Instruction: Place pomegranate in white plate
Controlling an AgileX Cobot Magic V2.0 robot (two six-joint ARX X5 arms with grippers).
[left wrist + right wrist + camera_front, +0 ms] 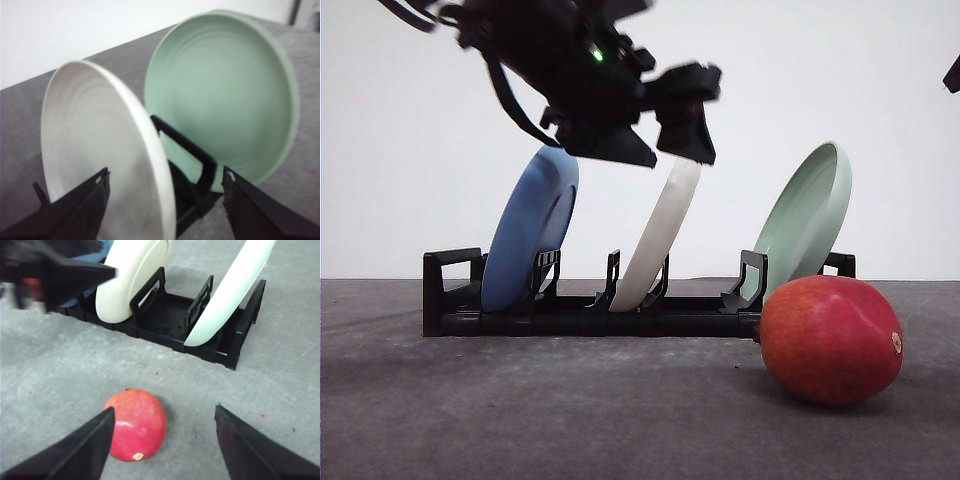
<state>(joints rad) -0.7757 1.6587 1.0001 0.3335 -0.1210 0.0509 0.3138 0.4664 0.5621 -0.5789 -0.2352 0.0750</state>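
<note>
Pomegranate (136, 424) just ahead of right gripper's (162, 440) spread jaws; left gripper (165, 200) angled down, jaws apart astride white plate's (95, 145) rim.

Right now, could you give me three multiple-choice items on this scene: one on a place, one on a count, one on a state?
1. Where is the pomegranate?
A. on the table, by the rack's right end
B. in the rack
C. in a gripper

2. How many plates stand in the black rack?
A. two
B. three
C. four

3. The left gripper is:
A. shut on the white plate
B. open around its rim
C. holding the fruit

Answers: 1 A, it lies on the grey surface. 2 B, blue, white, pale green. 3 B, the fingers stand apart on either side.
</note>
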